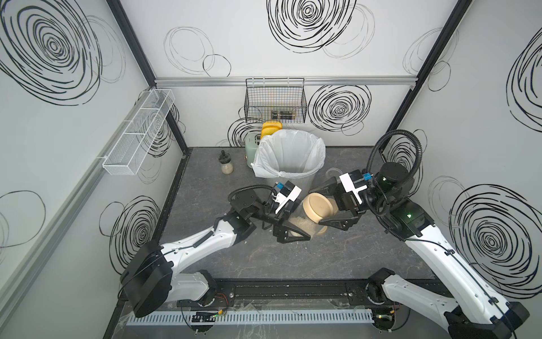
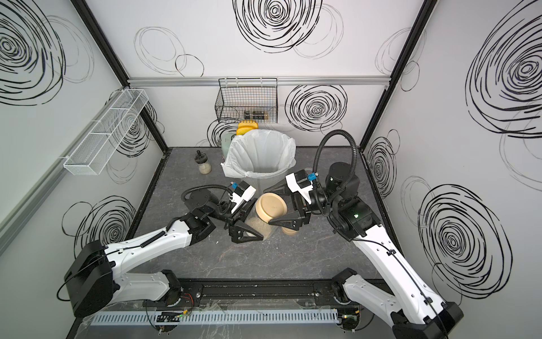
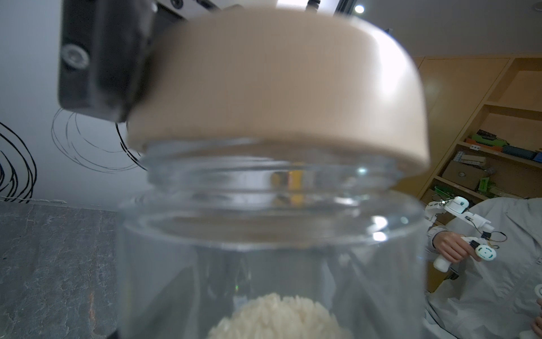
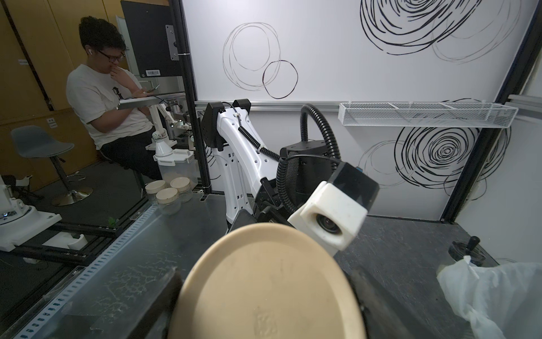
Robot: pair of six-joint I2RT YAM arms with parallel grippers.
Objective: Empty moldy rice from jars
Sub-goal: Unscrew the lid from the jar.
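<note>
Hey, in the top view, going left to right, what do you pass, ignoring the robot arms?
White mesh shelf → black-stoppered bottle → bag-lined bin. The wire basket and held jar overlap the bin, so they're left out.

Robotics lab, swirl-printed test booth (image 1: pixel 264 44), parts shelves (image 3: pixel 498 146), seated operator (image 4: pixel 105 97)

Bin (image 1: pixel 264 160) and jar (image 1: pixel 316 208) fill the middle — front tabletop (image 1: pixel 293 258) open.

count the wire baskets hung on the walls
2. A white mesh basket on the left wall; a black wire basket on the back wall, above the lined bin. None seems hidden.
</note>
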